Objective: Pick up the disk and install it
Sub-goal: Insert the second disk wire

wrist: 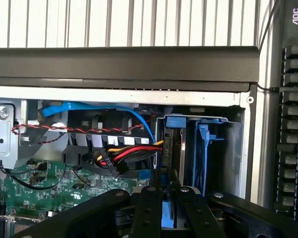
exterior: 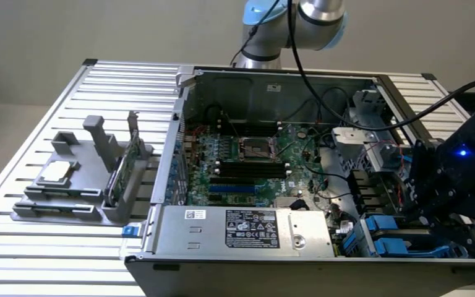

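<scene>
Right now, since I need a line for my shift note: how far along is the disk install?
Done: the disk stands edge-on inside the drive bay of the open case. In hand: the gripper looks closed on the disk's blue-railed edge. Left: letting go has not happened yet, and I cannot tell whether the disk is fully seated.

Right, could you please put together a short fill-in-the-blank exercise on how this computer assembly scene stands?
1. The tool is at the exterior view's ____ end of the open computer case.
2. The disk stands in its bay, with ____ plastic rails along its edges.
3. On the table, the grey holder carries a thin ____ circuit card standing on edge.

Missing words: right; blue; green
</scene>
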Controlling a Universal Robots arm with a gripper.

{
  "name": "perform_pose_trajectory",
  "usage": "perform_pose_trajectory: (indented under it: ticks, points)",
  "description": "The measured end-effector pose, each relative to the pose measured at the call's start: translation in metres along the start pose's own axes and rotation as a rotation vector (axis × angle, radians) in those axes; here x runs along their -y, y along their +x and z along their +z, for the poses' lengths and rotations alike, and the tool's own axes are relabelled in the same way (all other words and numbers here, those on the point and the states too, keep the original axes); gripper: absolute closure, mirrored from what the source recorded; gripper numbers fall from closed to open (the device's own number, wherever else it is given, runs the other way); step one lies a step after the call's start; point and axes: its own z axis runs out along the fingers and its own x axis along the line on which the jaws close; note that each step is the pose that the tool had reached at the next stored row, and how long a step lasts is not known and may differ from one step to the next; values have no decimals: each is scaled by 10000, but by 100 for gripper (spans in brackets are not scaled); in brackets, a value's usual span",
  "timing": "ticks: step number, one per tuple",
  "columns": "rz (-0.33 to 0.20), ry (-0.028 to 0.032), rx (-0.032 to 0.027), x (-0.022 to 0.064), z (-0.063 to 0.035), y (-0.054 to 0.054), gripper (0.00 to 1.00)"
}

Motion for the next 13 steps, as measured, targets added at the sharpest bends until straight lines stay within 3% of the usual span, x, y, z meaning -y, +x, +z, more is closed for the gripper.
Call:
perform_pose_trajectory:
  ticks: [13]
  points:
    - [9,-8,-145,-6,35,-64,82]
